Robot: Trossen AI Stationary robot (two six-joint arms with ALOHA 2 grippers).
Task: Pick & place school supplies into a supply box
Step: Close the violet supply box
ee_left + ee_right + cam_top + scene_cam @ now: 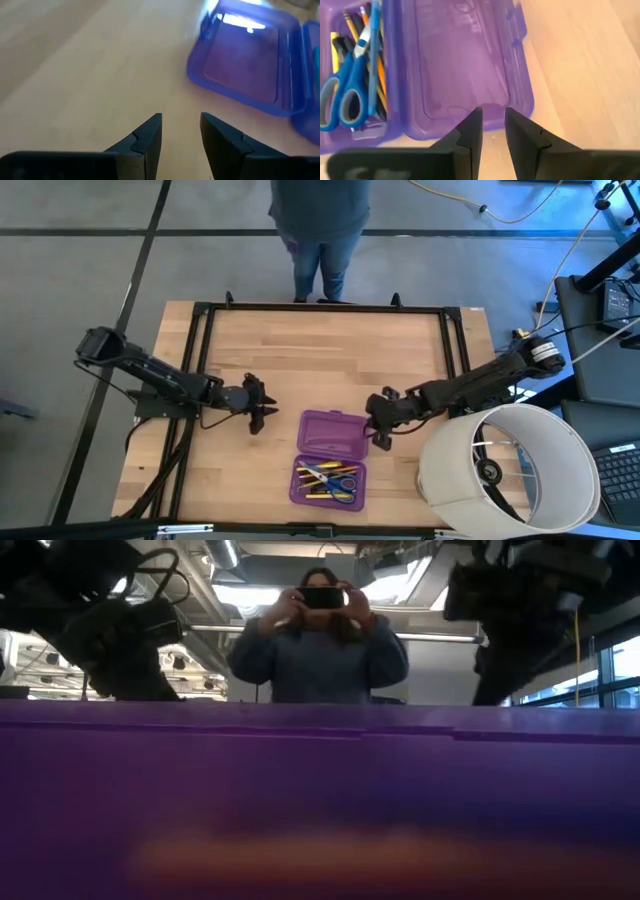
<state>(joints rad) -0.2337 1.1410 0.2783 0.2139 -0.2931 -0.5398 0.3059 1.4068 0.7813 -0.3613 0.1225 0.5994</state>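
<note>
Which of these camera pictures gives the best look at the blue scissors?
The right wrist view: the scissors fill the frame's side, lying in the purple case's filled half among pencils. The high view shows them tiny. The low view shows only a purple blur; the left wrist view misses them.

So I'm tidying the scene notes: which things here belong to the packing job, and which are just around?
Part of the job:
- supply box, lying open
- pencils, pens and scissors, already in one half

Just around:
- large white cylinder on the table
- person holding a phone beyond the table
</note>
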